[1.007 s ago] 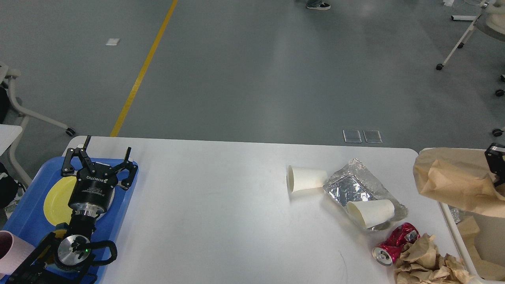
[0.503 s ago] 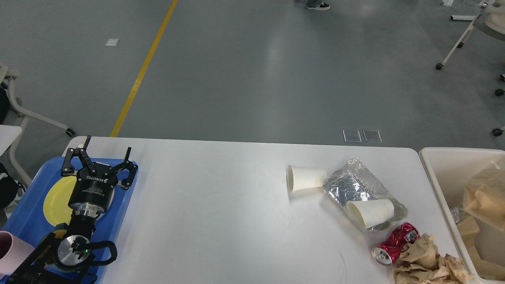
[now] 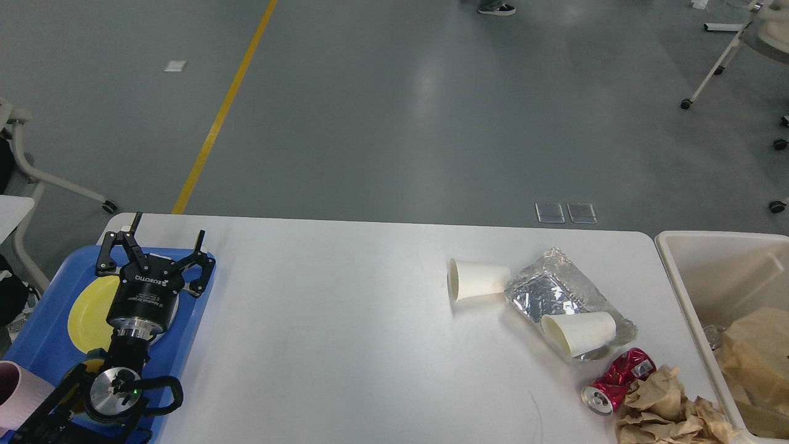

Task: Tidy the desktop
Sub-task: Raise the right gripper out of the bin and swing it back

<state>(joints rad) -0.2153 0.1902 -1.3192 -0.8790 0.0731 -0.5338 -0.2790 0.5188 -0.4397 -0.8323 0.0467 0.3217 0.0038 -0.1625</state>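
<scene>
**A:** Start nearest us. What is the left gripper (image 3: 157,250) doing?

**B:** It hangs over the blue tray (image 3: 37,336), above the yellow plate (image 3: 86,314), with its jaws spread wide and nothing between them. A pink cup (image 3: 18,394) sits nearer us than the jaws, at the tray's close corner. My guess is the tray is where dishes are gathered, which would explain the arm waiting there.

**A:** And the right gripper?

**B:** Not in view at all, so I cannot speak for its jaws.

**A:** Where is the counter relative to those open jaws?

**B:** The counter (image 3: 345,320) spreads out to their right, bare at first. Well off to the right, and nearest us, lies crumpled brown paper (image 3: 666,410), touching a crushed red can (image 3: 616,379). Just beyond the can, a paper cup (image 3: 579,333) lies on its side on a silver foil bag (image 3: 555,293); a second paper cup (image 3: 478,279) lies tipped over against the bag's far left edge.

**A:** Why is it all heaped on that side?

**B:** Likely because the beige bin (image 3: 696,265) stands right off that end, already holding brown paper. I judge the clearing partly done, with five pieces left. Light cups may roll when nudged.
</scene>
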